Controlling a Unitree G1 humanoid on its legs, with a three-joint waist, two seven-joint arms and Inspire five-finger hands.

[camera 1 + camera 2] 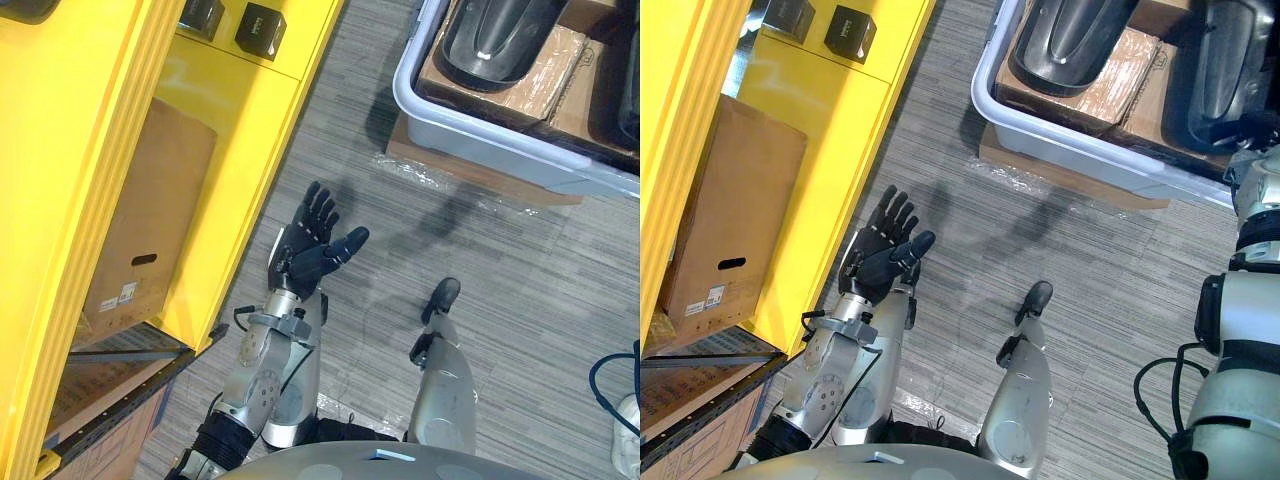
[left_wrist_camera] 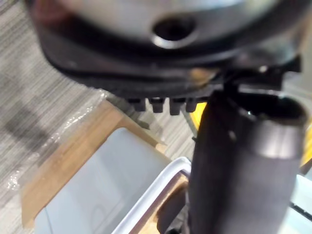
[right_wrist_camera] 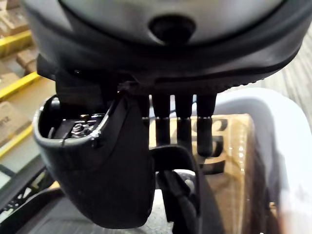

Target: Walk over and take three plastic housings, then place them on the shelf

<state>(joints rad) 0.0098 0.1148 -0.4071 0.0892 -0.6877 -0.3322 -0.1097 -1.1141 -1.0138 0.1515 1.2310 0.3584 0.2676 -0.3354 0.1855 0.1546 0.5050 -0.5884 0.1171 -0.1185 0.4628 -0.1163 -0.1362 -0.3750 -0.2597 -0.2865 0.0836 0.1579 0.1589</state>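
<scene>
Several dark plastic housings lie on cardboard inside a grey bin on the floor ahead to the right. My right hand hovers over the bin with half-curled fingers, just above one dark housing, holding nothing. My left hand is raised palm-down over the floor beside the yellow shelf, open and empty. The thumb stands out in the left wrist view, with the bin beyond it.
Two small black boxes sit on the yellow shelf's lower level. A tall cardboard box stands in the bay. The bin rests on a flat brown board. Grey carpet lies between shelf and bin.
</scene>
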